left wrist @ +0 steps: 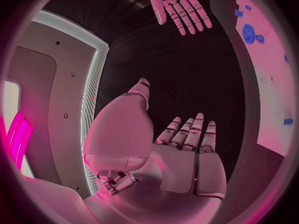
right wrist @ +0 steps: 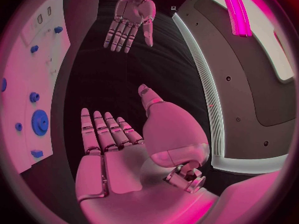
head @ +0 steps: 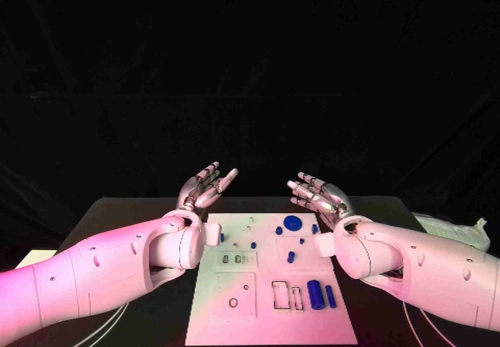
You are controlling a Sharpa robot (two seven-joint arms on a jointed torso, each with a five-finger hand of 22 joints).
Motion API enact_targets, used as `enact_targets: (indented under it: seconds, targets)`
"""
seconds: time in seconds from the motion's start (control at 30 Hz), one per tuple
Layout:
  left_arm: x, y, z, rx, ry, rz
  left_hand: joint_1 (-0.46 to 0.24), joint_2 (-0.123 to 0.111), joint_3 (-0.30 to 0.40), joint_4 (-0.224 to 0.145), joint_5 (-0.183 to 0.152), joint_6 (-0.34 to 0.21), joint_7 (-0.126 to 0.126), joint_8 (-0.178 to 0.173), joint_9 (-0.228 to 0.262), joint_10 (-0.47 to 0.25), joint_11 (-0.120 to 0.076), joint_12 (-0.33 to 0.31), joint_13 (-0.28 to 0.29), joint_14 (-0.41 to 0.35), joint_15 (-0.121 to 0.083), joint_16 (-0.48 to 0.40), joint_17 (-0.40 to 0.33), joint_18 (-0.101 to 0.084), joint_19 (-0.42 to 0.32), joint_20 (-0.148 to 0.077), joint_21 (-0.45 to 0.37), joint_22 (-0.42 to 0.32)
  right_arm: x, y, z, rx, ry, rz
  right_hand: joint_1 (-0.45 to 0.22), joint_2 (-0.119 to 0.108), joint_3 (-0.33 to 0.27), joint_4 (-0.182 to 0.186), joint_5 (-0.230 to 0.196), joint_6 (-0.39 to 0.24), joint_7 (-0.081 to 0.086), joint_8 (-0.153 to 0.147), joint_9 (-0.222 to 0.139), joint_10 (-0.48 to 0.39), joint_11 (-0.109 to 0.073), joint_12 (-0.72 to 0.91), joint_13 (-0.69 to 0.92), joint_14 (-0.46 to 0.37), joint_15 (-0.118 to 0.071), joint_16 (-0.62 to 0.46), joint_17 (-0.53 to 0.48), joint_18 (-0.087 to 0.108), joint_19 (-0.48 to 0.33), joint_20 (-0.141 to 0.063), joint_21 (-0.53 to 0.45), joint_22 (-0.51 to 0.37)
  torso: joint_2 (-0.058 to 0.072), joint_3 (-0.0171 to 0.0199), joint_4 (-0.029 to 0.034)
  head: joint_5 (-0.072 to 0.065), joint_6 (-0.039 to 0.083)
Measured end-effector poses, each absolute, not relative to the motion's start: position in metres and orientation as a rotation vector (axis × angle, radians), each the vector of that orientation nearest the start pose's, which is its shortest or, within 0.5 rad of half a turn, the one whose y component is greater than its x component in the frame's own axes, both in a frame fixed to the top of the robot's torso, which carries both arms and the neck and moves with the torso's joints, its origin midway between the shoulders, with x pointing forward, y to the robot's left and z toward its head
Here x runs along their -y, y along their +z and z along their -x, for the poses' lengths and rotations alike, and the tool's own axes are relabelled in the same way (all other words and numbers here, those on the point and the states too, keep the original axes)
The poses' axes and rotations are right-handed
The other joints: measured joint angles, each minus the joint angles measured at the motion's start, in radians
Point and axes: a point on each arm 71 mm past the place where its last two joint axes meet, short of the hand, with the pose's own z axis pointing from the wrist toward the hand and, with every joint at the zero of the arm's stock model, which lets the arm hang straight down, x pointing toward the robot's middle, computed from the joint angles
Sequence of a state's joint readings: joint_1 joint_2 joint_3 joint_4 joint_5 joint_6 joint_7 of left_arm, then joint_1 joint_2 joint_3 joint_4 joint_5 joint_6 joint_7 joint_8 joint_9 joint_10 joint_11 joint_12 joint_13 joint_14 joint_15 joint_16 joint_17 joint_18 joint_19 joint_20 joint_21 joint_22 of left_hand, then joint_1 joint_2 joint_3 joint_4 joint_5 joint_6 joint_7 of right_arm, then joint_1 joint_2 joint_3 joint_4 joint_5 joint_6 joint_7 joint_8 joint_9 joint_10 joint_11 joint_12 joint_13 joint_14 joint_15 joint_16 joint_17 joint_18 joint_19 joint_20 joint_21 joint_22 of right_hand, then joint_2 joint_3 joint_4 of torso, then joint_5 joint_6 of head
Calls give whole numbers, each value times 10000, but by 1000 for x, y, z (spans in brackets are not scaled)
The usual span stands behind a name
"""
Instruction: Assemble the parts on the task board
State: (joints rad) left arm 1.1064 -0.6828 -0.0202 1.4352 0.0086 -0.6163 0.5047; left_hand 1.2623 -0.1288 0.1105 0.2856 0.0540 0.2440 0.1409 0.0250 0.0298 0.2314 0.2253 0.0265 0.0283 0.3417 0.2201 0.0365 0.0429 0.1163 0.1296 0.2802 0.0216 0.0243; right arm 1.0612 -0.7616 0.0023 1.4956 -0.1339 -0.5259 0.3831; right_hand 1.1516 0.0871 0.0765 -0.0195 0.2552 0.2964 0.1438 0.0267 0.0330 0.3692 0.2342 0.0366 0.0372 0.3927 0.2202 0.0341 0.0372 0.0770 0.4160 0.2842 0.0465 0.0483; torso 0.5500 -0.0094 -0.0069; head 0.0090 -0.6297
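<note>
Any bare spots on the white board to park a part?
The near strip of the white task board is bare, as is its far-left corner by the left hand. Small blue parts crowd the right side up to the blue disc.

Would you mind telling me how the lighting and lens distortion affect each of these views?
Head view: pink light tints both arms and the task board; the background is black, and the left hand and right hand are evenly lit. Left wrist view: fisheye bends the board's edge; a bright pink glow sits at the rim. Right wrist view: same bending, with a pink strip of glare.
</note>
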Motion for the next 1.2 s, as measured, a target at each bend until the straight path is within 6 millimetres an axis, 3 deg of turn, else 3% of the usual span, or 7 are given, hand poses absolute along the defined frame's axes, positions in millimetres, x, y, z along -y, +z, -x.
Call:
enact_targets:
  seconds: [0.13,0.23,0.33,0.47,0.6,0.93,1.2]
  targets:
    - [-171,-217,-493,-12633,-13673,11715,342,94,52,72,0,283,1,59,37,340,153,27,42,512,63,113,70,89,212,152,130,61,183,-230,-477,-14819,13886,-10764,358,57,73,-144,2,454,29,76,41,600,49,55,48,641,16,67,51,84,381,27,119,56,1,-3,0,0,0]
    - [-171,-217,-493,-12664,-13749,11703,553,305,171,36,0,989,43,214,112,1222,265,199,119,1769,117,397,227,87,1075,127,455,243,181,-231,-476,-15208,14073,-10519,668,92,125,-351,62,1096,69,160,92,1483,63,160,103,1628,5,200,115,231,984,41,293,139,0,-5,0,0,0]
    - [-186,-217,-493,-12549,-13639,11664,811,562,270,-63,0,2218,129,462,233,2871,305,473,247,3970,47,990,496,88,3708,126,1495,778,194,-228,-482,-15184,13617,-9582,941,125,246,-555,112,1947,132,236,154,2643,12,292,169,2804,-79,300,174,463,1717,51,524,232,19,-13,1,-23,-96]
    - [-201,-216,-493,-12408,-13543,11617,1043,795,208,-271,0,4749,394,979,456,5934,-39,1079,433,5885,-454,1615,700,562,6227,2,2627,1230,206,-220,-488,-14994,13098,-8430,1200,127,494,-803,119,3259,277,323,218,4050,-120,359,208,4172,-247,358,217,703,2584,50,824,314,102,-21,2,-55,-132]
    - [-204,-212,-488,-12551,-14009,11548,1207,958,91,-476,0,6390,764,1297,545,7147,-390,1304,419,7017,-825,1796,846,562,7371,-292,3041,1326,207,-212,-490,-14914,12816,-7323,1322,111,721,-1030,118,4349,444,385,263,4965,-257,359,220,5080,-393,398,236,855,3169,9,1048,333,235,-25,0,-86,-104]
    - [-202,-197,-467,-13201,-15647,11324,1351,1103,-60,-759,-1,7095,759,1132,384,8052,-630,1091,387,8044,-1130,1685,1195,557,8301,-612,3065,1196,215,-189,-495,-14739,11705,-4415,1495,-156,1796,-1434,118,6202,831,385,315,6566,-591,359,236,6984,-866,456,266,856,4650,-400,1666,432,775,-80,4,-200,112]
    - [-194,-182,-446,-13654,-16626,11212,1351,1103,-116,-815,-1,7103,750,1015,364,8052,-630,1005,378,8115,-1131,1601,1247,556,8334,-644,3063,1143,211,-178,-498,-15161,9906,-1679,1503,-565,2382,-1638,-295,6981,622,385,340,7504,-888,359,252,8304,-1292,659,355,1007,5762,-877,2367,669,1244,-152,64,-387,218]
